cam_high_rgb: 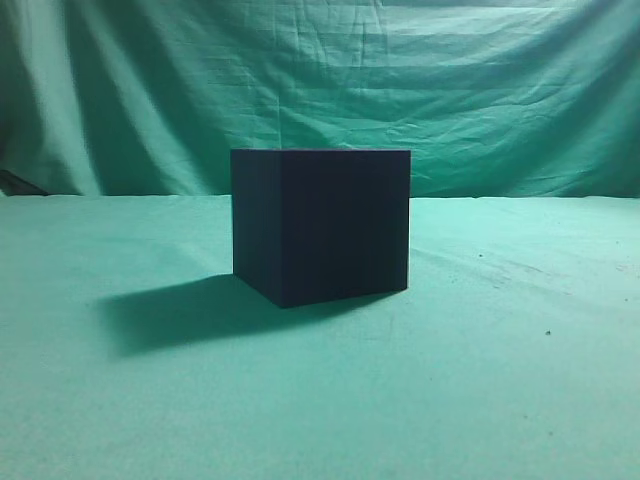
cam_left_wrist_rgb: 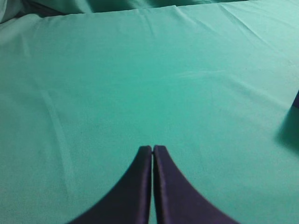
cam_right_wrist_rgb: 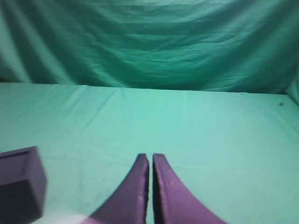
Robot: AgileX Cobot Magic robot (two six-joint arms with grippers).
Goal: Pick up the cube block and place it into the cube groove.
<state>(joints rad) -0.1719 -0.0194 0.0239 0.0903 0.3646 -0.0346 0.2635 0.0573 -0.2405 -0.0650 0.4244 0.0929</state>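
Worktop (cam_high_rgb: 520,380): green cloth fills the lower half of the exterior frame, with a green curtain (cam_high_rgb: 450,90) behind.

Box (cam_high_rgb: 320,225): 1 large dark cube, centre of the exterior frame, standing on the cloth, shadow at lower left. Its top shows at lower left of the right wrist frame (cam_right_wrist_rgb: 21,186).

Small block: not seen in any view.

Left pincer (cam_left_wrist_rgb: 153,148): bottom centre, closed, gripping nothing.

Right pincer (cam_right_wrist_rgb: 151,157): bottom centre, closed, gripping nothing, right of the box.

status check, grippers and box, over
Left gripper shut, empty, over bare green cloth. Right gripper shut, empty. Big dark box upright mid-table; cube block not in view. Nothing in the way.
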